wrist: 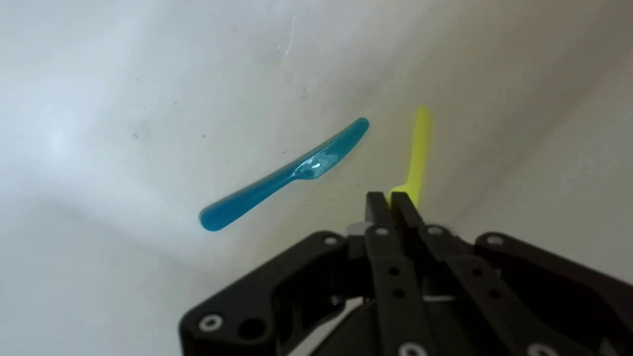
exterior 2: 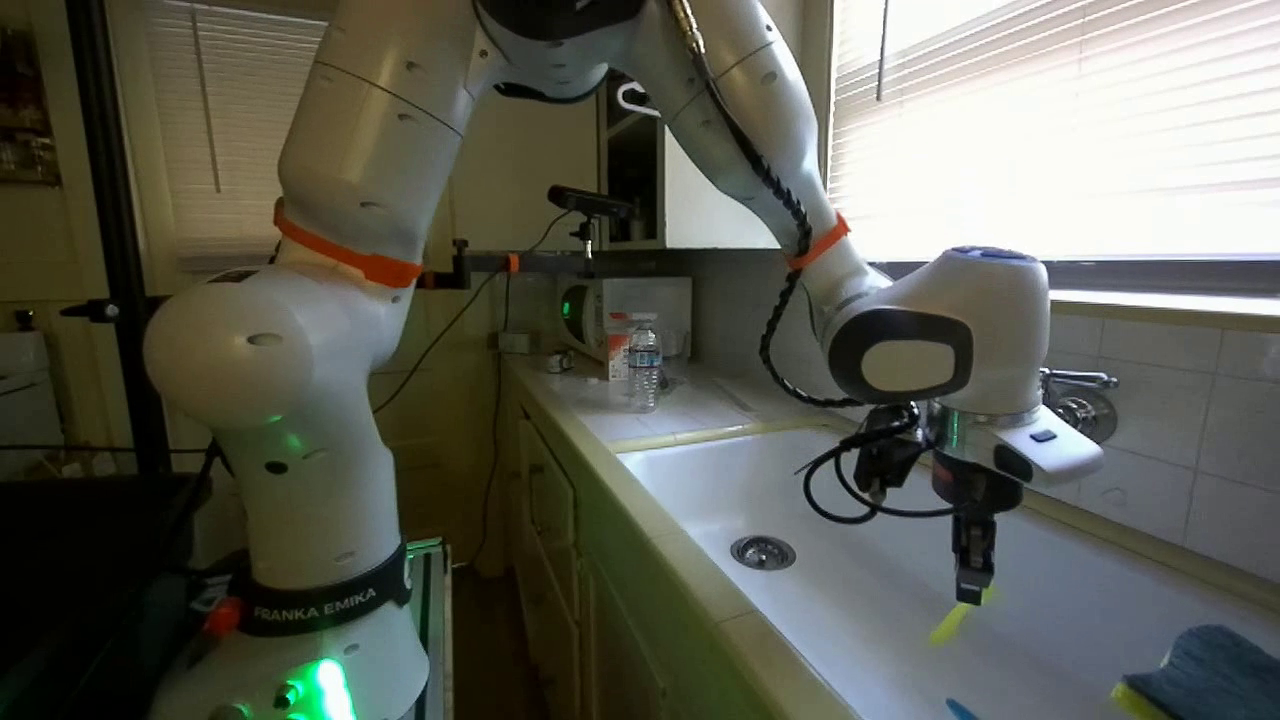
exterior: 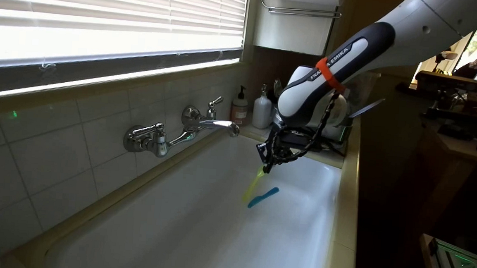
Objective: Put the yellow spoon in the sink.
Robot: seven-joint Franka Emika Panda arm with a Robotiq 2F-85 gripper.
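Gripper (wrist: 388, 197): lower centre to lower right of the wrist view; drawn together, clamped on yellow spoon (wrist: 420, 143).
Yellow spoon: inside the sink (exterior: 183, 230), reaching upward in the wrist view, right of centre; at the gripper's lower tip in both exterior views. Cannot tell whether touching the sink floor.
Blue knife (wrist: 264, 192): lying on the sink floor, left of centre in the wrist view, near the spoon but apart.
Chrome two-handled tap (exterior: 218, 125): fixed to tiled wall (exterior: 54, 160), left of centre in an exterior view.
Metal drain (exterior 2: 762, 553): set in the sink floor, below and right of centre in an exterior view.
Brown pump bottle (exterior: 239, 110) and white pump bottle (exterior: 261, 112): side by side, just above centre in an exterior view.
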